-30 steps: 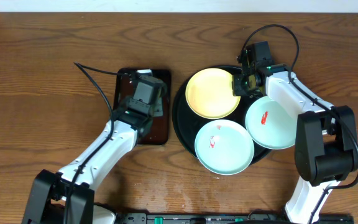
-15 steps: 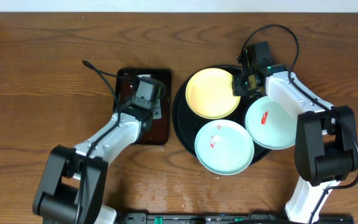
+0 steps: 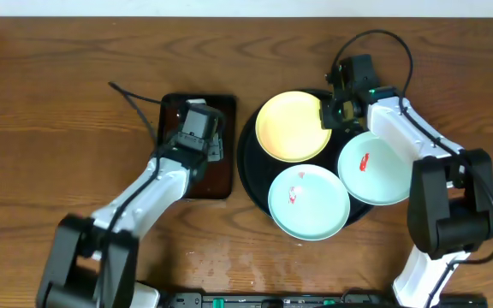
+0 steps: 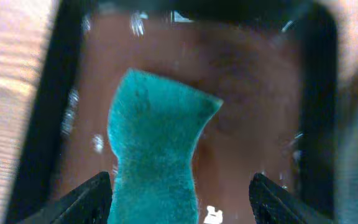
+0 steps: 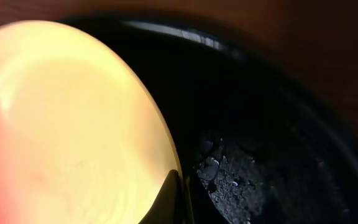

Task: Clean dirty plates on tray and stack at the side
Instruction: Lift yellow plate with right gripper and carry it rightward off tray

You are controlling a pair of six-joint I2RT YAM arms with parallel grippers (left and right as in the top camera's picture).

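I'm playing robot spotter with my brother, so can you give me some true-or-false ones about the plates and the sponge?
1. The yellow plate lies on the round black tray. True.
2. Both blue plates have red smears. True.
3. The teal sponge sits on a plate. False: it lies in the small brown tray.
4. The left tool is squeezed shut. False: its fingers stand wide apart, one on each side of the sponge.
5. The right tool is shut on the yellow plate's rim. True.
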